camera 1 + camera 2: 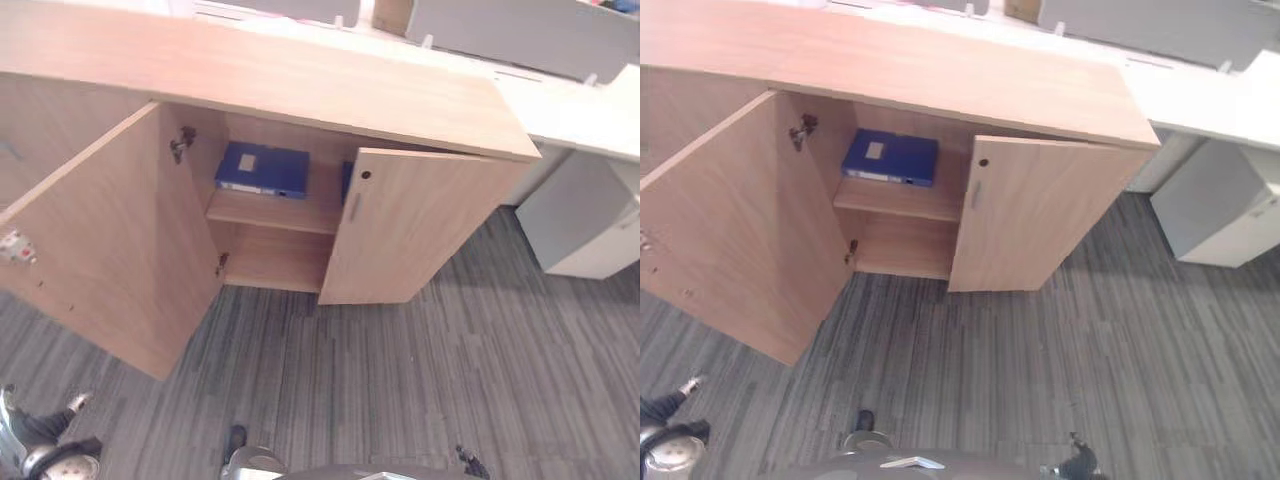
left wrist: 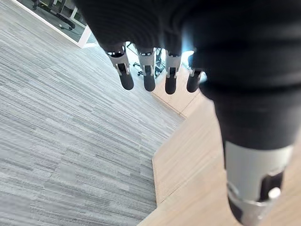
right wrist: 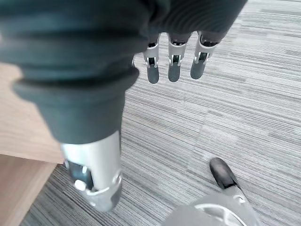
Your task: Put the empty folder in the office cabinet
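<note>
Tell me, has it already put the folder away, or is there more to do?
Looks nearly done: the blue folder lies flat on the upper shelf of the cabinet. Both the left hand and right hand hang open over the carpet, holding nothing. Left: probably closing the doors; the left door stands wide open, the right door ajar.

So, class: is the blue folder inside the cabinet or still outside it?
Inside. The blue folder lies flat on the upper shelf of the cabinet, between its two open doors.
</note>
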You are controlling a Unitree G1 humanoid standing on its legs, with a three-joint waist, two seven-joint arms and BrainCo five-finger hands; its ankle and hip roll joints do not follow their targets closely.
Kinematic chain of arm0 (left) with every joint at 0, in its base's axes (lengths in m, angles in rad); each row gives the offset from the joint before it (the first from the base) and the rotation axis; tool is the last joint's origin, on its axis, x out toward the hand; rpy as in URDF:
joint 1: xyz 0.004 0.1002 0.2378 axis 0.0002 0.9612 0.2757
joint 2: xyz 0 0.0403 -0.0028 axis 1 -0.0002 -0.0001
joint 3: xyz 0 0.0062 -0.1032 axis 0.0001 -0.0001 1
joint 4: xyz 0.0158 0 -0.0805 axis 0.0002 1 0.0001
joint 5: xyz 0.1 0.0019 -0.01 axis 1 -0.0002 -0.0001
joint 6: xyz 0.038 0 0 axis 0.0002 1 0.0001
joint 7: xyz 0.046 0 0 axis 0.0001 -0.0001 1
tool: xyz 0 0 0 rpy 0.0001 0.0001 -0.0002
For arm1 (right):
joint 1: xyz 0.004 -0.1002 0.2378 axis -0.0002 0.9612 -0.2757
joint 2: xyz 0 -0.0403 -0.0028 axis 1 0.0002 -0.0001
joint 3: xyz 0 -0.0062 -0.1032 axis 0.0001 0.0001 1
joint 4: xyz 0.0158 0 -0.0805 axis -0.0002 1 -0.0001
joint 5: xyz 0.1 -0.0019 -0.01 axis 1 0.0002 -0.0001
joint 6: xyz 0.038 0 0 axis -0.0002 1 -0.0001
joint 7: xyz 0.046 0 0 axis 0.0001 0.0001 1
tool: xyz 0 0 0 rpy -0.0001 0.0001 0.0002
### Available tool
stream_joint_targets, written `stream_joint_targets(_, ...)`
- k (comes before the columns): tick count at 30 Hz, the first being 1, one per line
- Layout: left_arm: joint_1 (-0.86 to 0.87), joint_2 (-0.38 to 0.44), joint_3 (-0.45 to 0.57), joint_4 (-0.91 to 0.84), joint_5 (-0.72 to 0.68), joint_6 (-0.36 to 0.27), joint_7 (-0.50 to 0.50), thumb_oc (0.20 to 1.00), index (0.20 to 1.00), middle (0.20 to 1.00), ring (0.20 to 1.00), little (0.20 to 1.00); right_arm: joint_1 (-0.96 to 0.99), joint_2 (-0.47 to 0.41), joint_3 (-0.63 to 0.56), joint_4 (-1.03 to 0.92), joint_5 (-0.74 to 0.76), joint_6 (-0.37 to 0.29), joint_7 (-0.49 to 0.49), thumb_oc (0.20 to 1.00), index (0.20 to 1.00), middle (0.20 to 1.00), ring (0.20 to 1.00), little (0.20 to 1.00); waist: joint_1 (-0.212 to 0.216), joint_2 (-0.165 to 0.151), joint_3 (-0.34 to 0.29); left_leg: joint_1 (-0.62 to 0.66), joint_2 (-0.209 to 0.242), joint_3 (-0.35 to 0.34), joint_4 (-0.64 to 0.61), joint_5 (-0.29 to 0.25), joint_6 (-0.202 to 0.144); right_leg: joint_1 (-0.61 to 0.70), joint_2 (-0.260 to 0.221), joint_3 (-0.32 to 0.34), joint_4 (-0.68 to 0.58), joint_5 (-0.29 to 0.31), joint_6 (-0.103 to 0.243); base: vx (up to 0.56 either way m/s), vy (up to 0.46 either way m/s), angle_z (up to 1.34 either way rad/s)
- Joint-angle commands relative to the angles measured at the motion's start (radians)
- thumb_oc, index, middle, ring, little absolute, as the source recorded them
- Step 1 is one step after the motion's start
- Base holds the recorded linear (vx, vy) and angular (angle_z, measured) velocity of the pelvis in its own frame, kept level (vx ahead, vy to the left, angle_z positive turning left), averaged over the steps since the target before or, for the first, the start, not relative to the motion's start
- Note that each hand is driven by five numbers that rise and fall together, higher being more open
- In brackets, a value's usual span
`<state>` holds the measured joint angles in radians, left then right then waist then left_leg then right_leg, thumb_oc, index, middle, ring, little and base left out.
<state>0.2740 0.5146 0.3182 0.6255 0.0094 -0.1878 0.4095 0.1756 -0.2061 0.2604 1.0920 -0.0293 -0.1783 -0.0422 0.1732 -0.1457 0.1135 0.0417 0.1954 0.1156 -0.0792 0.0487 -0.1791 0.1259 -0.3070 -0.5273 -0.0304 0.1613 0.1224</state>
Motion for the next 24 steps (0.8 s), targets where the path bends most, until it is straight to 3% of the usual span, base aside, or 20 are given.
stream_joint_targets(1, -0.031, 0.059, 0.028, 0.000, 0.052, -0.029, 0.049, 1.000, 1.000, 1.000, 1.000, 1.000, -0.036, -0.107, 0.006, -0.048, -0.007, -0.004, -0.026, 1.000, 1.000, 1.000, 1.000, 1.000, 0.000, 0.076, -0.030, -0.005, 0.049, 0.045, 0.007, 0.009, 0.002, -0.056, 0.017, 0.063, -0.014, -0.062, 0.073, -0.04, 0.143, -0.02)
stream_joint_targets(5, -0.082, 0.134, 0.040, 0.068, 0.039, -0.032, 0.051, 1.000, 1.000, 1.000, 1.000, 1.000, -0.030, -0.097, 0.019, -0.092, 0.006, -0.008, -0.020, 1.000, 1.000, 1.000, 1.000, 1.000, -0.037, 0.033, -0.028, 0.012, 0.006, 0.091, 0.000, -0.018, 0.024, -0.089, -0.015, 0.104, -0.018, -0.015, 0.097, -0.01, 0.120, -0.44)
stream_joint_targets(9, -0.106, 0.165, 0.028, 0.089, 0.032, -0.035, 0.038, 1.000, 1.000, 1.000, 1.000, 1.000, -0.029, -0.100, 0.025, -0.104, 0.009, -0.010, -0.015, 1.000, 1.000, 1.000, 1.000, 1.000, -0.048, 0.023, -0.027, 0.016, 0.000, 0.104, 0.000, -0.023, 0.028, -0.096, -0.020, 0.114, -0.018, -0.006, 0.102, 0.00, 0.070, -0.30)
stream_joint_targets(11, -0.204, 0.335, 0.018, 0.247, 0.061, -0.013, 0.072, 1.000, 1.000, 1.000, 1.000, 1.000, -0.013, -0.102, 0.061, -0.145, 0.011, -0.021, -0.003, 1.000, 1.000, 1.000, 1.000, 1.000, -0.098, -0.034, -0.019, 0.063, -0.030, 0.166, -0.003, -0.058, 0.051, -0.131, -0.030, 0.182, -0.010, 0.037, 0.123, 0.02, 0.161, -0.20)
stream_joint_targets(21, -0.322, 0.503, -0.021, 0.472, 0.043, 0.009, 0.019, 1.000, 1.000, 1.000, 1.000, 1.000, 0.019, -0.096, 0.072, -0.154, 0.039, -0.026, -0.002, 1.000, 1.000, 1.000, 1.000, 1.000, -0.166, -0.128, -0.005, 0.133, -0.037, 0.261, -0.006, -0.093, 0.064, -0.172, -0.015, 0.269, -0.002, 0.118, 0.139, 0.02, 0.023, -0.25)
stream_joint_targets(24, -0.336, 0.507, -0.041, 0.424, 0.022, 0.012, -0.027, 1.000, 1.000, 1.000, 1.000, 1.000, 0.022, -0.094, 0.070, -0.154, 0.044, -0.021, 0.003, 1.000, 1.000, 1.000, 1.000, 1.000, -0.169, -0.139, 0.004, 0.143, -0.028, 0.280, -0.004, -0.100, 0.063, -0.178, -0.005, 0.286, 0.000, 0.133, 0.139, 0.00, -0.030, -0.21)
